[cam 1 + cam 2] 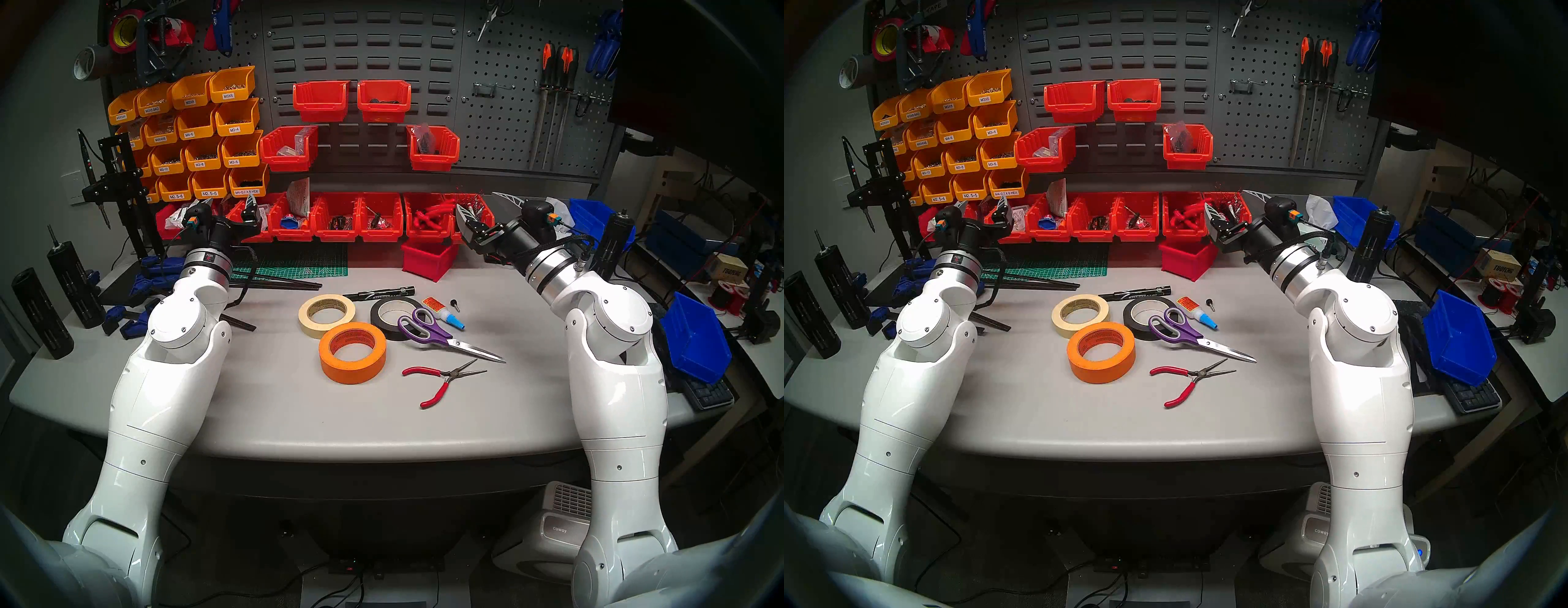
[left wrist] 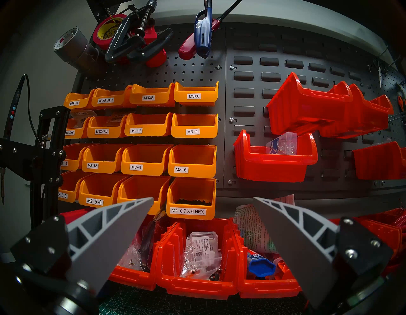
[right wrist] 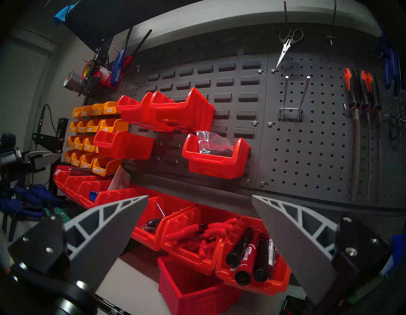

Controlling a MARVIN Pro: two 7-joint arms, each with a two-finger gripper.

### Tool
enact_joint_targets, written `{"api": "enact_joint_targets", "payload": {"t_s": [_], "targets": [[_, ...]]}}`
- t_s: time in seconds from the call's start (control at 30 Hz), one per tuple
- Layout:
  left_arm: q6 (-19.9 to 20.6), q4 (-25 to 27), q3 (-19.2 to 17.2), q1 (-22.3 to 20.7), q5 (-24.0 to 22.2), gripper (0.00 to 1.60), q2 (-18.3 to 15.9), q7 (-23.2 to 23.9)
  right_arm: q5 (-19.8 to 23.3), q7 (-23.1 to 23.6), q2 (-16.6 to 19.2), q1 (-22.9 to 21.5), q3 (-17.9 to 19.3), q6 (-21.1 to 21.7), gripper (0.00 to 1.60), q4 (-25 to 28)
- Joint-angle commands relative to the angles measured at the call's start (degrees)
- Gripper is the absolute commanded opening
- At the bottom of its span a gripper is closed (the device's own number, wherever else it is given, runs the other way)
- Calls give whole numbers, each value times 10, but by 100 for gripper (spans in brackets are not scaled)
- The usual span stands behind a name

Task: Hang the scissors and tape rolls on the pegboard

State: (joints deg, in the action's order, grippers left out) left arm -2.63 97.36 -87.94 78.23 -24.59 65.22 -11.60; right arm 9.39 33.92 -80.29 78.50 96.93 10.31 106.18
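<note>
Nothing of the task had been hung: the scissors lay flat on the tabletop at centre frame, purple handles resting over the edge of the black tape roll, blades pointing toward the lower right. The cream tape roll sat just left of the black one, and the orange tape roll lay below them, touching the cream roll. All three lay flat, holes upward, which would probably call for a grip across one wall. Red-handled pliers lay near the scissors, below them.

Both arms were raised clear of the work, likely so the head view stayed open. The left claw stood apart and empty, facing the orange bins. The right claw was likewise wide apart, holding nothing, aimed at the pegboard in the upper right, where a bare double-prong hook offered a likely place.
</note>
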Motion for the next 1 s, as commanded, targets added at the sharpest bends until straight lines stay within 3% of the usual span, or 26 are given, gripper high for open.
{"api": "enact_joint_targets", "payload": {"t_s": [0.0, 0.23, 0.97], "targets": [[-6, 16, -4, -18, 0, 160, -1, 1, 12, 17, 11, 4, 11, 9, 160, 40], [-6, 16, -4, -18, 0, 160, -1, 1, 19, 31, 16, 14, 20, 25, 160, 50], [-6, 16, -4, -18, 0, 160, -1, 1, 47, 139, 55, 46, 28, 73, 160, 70]]}}
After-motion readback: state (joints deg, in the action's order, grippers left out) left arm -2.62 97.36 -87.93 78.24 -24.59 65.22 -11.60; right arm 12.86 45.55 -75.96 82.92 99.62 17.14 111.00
